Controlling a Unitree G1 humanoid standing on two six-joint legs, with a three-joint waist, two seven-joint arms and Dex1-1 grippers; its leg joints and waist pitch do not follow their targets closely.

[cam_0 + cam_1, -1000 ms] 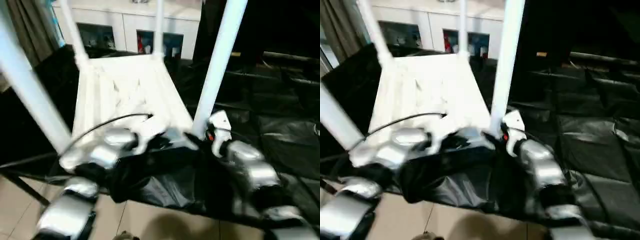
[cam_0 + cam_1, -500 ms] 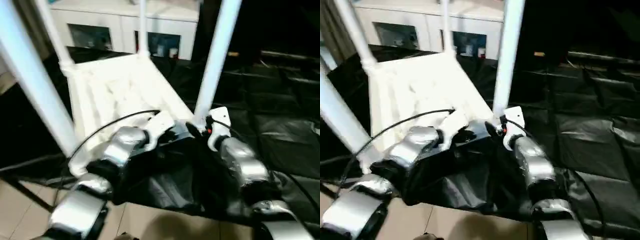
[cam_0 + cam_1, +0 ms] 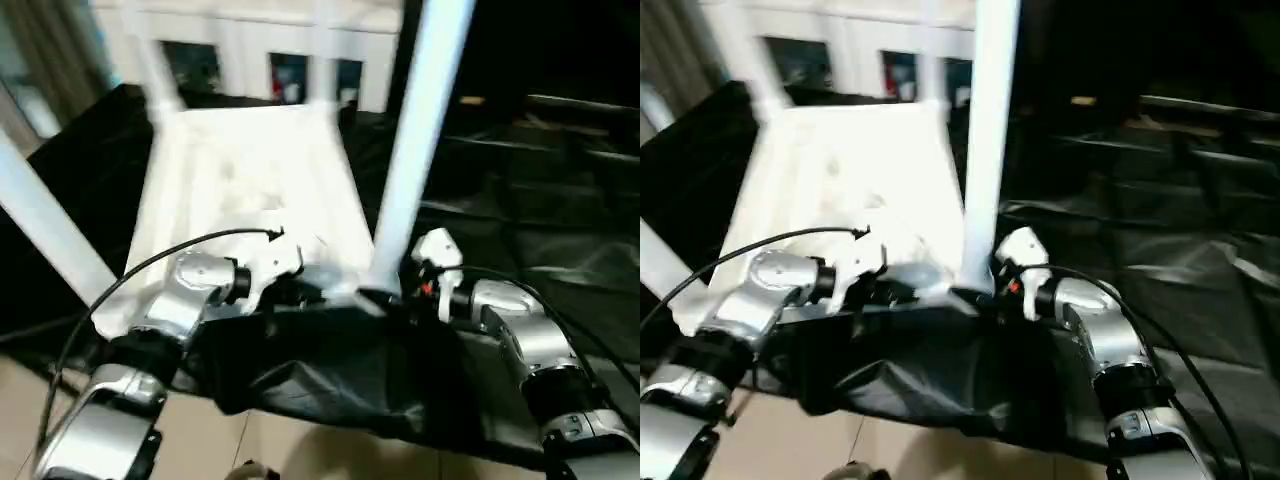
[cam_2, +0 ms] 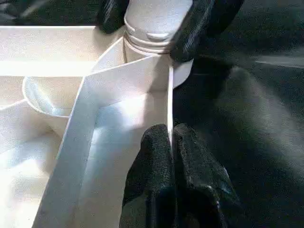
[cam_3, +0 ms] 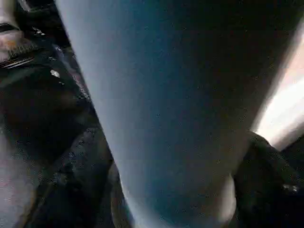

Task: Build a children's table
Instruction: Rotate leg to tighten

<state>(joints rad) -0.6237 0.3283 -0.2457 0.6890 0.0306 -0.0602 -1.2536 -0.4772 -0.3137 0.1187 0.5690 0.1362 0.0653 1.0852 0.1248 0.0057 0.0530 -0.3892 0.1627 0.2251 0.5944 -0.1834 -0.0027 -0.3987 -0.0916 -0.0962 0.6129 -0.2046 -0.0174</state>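
Observation:
The children's table (image 3: 250, 190) lies upside down on the black-draped work table, ribbed underside up and its white legs standing upward. My left gripper (image 4: 170, 142) is shut on the thin rim wall of the top, right beside the near right corner socket (image 4: 156, 52). My right gripper (image 3: 388, 290) holds the base of the near right leg (image 3: 405, 150), with one black finger (image 4: 202, 26) on each side of its collar. That leg (image 5: 161, 109) runs between the fingers in the right wrist view.
Three more white legs rise at the other corners, such as the near left leg (image 3: 45, 220). Black cloth (image 3: 520, 200) covers the work table to the right. A white cabinet (image 3: 250, 45) stands behind. Tiled floor (image 3: 250, 440) lies below the table's near edge.
The children's table has shifted and tilted. Both grippers stay at the near right corner, the left on the rim and the right at the leg's base.

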